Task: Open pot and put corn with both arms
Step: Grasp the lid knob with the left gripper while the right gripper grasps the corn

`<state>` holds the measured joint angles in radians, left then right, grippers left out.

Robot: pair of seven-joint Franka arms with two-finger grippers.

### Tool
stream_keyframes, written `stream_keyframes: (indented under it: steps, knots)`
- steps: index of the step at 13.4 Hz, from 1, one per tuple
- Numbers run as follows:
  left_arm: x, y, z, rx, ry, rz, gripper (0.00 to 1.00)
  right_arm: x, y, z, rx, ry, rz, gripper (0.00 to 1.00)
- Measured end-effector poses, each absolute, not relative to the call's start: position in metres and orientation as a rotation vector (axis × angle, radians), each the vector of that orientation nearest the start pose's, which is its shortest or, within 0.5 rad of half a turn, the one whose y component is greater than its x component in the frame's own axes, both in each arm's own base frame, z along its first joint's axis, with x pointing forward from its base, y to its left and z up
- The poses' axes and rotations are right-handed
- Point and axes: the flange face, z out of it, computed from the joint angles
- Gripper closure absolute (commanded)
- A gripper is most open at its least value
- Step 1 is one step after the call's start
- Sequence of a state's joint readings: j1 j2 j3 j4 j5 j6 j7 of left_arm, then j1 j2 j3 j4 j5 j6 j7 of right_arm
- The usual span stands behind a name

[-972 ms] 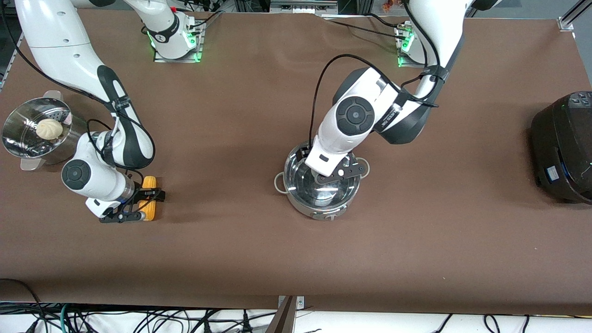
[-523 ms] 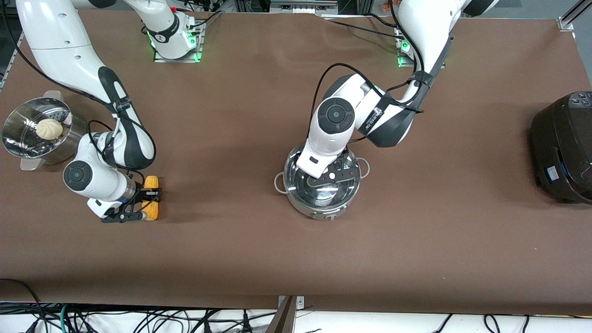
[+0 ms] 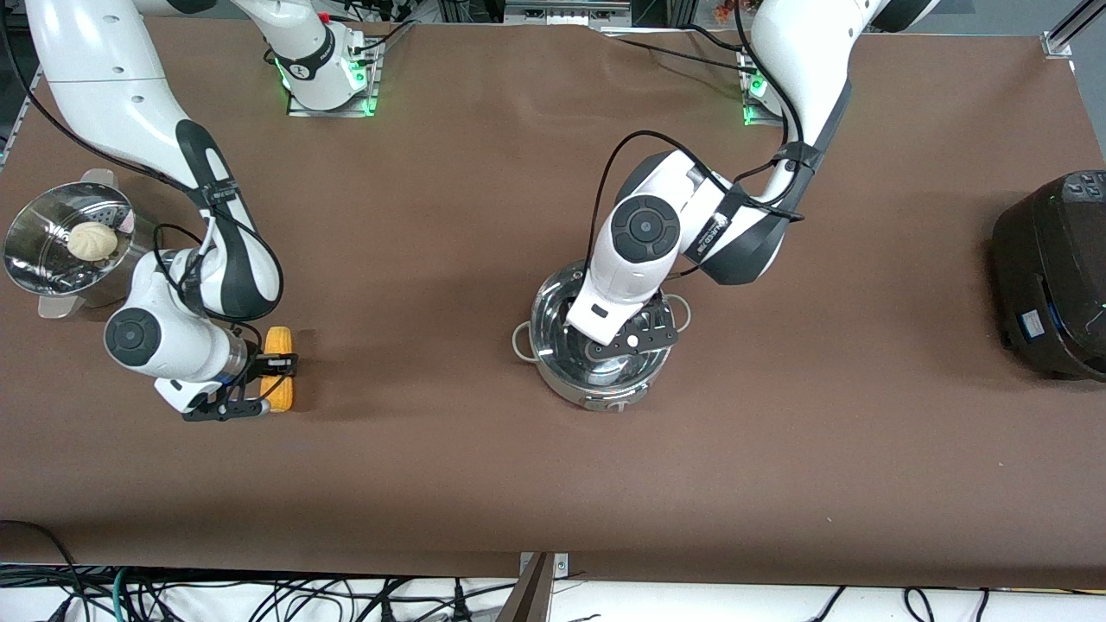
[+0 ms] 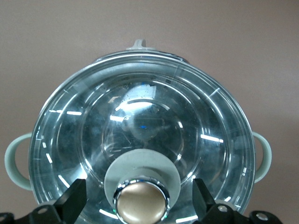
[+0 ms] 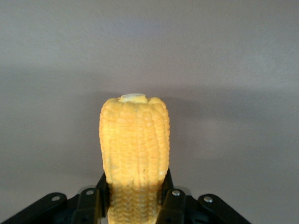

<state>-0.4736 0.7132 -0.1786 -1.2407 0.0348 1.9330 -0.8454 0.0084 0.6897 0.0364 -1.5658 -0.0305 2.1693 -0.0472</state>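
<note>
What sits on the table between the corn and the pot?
Nothing: the front view shows only bare brown table between the corn, clamped in the right claw, and the lidded pot.

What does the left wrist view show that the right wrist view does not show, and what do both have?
Only the left wrist view shows the pot with its glass lid still on, the beige knob and the grey side handles; the left gripper is open, one finger on each side of the knob without touching it.

Only the right wrist view shows the corn, with the right gripper shut on its lower end.

Both show the brown table under a gripper's black fingers.
</note>
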Motion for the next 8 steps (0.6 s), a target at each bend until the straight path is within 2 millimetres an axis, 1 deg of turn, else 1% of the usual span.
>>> stream_keyframes:
  steps: [1, 2, 3, 5, 8]
  knots:
    - [0.611, -0.421, 0.345, -3.177, -0.353, 0.101, 0.00, 0.698, 0.028, 0.248, -3.134, -0.165, 0.146, 0.75]
    - [0.610, -0.421, 0.342, -3.177, -0.351, 0.102, 0.03, 0.701, 0.029, 0.263, -3.134, -0.165, 0.150, 0.74]
    - [0.610, -0.421, 0.341, -3.177, -0.350, 0.103, 0.08, 0.704, 0.028, 0.276, -3.135, -0.164, 0.151, 0.74]
    - [0.609, -0.422, 0.339, -3.176, -0.346, 0.107, 0.10, 0.707, 0.028, 0.294, -3.135, -0.162, 0.165, 0.74]
    - [0.607, -0.424, 0.338, -3.177, -0.339, 0.111, 0.18, 0.711, 0.025, 0.323, -3.134, -0.155, 0.220, 0.74]
